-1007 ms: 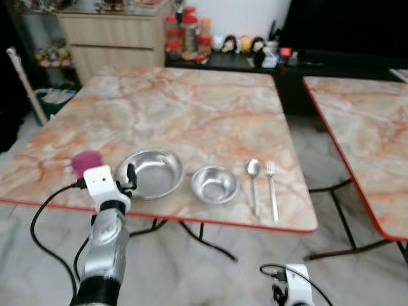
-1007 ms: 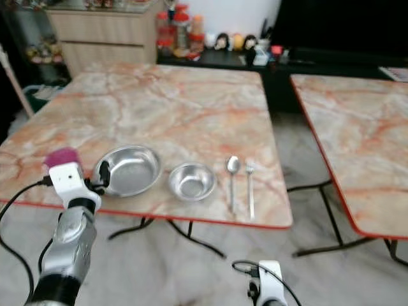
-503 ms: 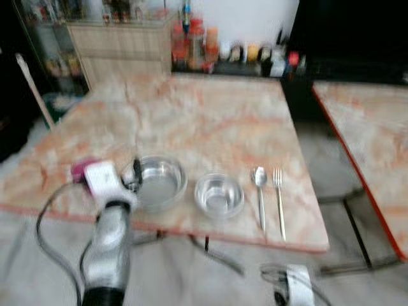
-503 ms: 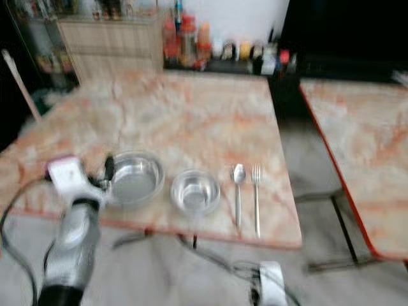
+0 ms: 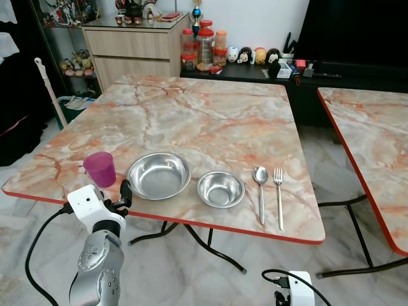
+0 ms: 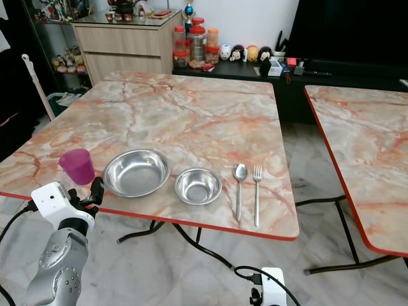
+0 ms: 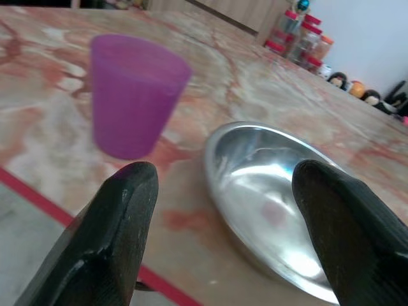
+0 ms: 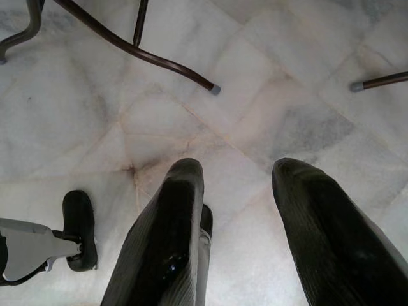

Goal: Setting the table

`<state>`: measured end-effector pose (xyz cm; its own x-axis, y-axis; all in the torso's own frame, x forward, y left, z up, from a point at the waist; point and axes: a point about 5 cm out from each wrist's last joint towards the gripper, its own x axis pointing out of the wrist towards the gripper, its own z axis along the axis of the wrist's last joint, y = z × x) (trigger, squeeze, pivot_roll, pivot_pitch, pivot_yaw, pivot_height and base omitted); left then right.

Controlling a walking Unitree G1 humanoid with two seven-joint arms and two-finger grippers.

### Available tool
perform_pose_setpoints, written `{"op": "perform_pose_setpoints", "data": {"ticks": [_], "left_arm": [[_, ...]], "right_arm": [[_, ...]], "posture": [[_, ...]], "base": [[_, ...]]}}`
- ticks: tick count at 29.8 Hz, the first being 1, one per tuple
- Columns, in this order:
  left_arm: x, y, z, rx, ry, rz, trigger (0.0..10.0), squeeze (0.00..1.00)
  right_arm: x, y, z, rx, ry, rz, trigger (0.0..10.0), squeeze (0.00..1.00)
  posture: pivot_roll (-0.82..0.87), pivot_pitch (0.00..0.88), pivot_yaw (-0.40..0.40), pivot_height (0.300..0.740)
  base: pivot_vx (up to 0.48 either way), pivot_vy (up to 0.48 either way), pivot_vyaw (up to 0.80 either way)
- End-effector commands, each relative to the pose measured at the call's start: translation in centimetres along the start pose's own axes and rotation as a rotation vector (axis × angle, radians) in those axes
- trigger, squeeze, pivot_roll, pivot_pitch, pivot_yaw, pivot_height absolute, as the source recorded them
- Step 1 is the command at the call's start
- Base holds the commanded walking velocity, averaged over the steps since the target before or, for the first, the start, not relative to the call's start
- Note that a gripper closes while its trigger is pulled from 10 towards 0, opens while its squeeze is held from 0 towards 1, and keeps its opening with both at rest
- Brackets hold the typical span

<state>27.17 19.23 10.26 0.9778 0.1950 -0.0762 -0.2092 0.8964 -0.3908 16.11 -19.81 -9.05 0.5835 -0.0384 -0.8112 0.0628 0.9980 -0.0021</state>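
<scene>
Along the lower left edge of the table [image 5: 210,121], the left gripper [image 7: 223,210] now hangs back with fingers spread and empty; a second ago it covered the purple cup [image 5: 100,169], which stands free beside the large bowl [image 5: 159,175]. The cup looks placed. One cup, two bowls counting the small bowl [image 5: 220,189], one spoon [image 5: 261,185], one fork [image 5: 278,194]. The right gripper [image 8: 239,217] hangs low, fingers apart over the floor [image 8: 268,95].

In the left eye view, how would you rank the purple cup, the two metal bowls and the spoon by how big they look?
1. Larger metal bowl, widest of all.
2. Smaller metal bowl.
3. Purple cup and spoon: unsure. The spoon is longer but very thin, the cup is shorter but bulkier.
All stand in one row near the table's front edge, so nearness hardly skews this.
</scene>
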Motion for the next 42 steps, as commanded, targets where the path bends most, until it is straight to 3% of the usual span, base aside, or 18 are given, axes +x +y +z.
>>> {"op": "perform_pose_setpoints", "data": {"ticks": [1, 6, 18, 21, 31, 42], "left_arm": [[0.4, -0.7, 0.5, -0.074, 0.017, -0.011, 10.0, 0.00], [1.1, -0.8, 1.0, -0.144, 0.051, 0.016, 10.0, 0.00], [2.0, -0.3, 1.7, -0.113, 0.138, 0.080, 10.0, 0.00], [2.2, -1.0, 0.4, -0.068, 0.222, 0.054, 10.0, 0.00], [2.7, -2.2, -0.2, -0.063, 0.266, 0.036, 10.0, 0.00], [3.2, -2.1, -0.2, -0.032, 0.284, 0.076, 10.0, 0.00]], "right_arm": [[0.0, 0.0, 0.2, 0.009, -0.008, 0.001, 10.0, 0.00], [0.0, 0.0, 0.1, 0.009, -0.001, -0.002, 10.0, 0.00], [0.1, 0.4, 0.2, 0.026, -0.002, 0.006, 10.0, 0.00], [0.1, 0.5, 0.2, 0.038, -0.001, 0.007, 10.0, 0.00], [0.1, 0.4, 0.3, 0.055, -0.004, -0.003, 10.0, 0.00], [0.2, 0.4, 0.4, 0.063, -0.007, -0.002, 10.0, 0.00]], "posture": [[0.06, 0.000, 0.001, 0.732], [0.06, 0.000, 0.005, 0.732], [0.06, 0.000, 0.008, 0.732], [0.06, 0.000, 0.011, 0.732], [0.05, 0.000, 0.018, 0.732], [0.04, 0.000, 0.023, 0.732]], "base": [[0.000, 0.000, 0.00], [0.000, 0.000, 0.00], [0.000, 0.000, 0.00], [0.000, 0.000, 0.00], [0.000, 0.000, 0.00], [0.000, 0.000, 0.00]]}}
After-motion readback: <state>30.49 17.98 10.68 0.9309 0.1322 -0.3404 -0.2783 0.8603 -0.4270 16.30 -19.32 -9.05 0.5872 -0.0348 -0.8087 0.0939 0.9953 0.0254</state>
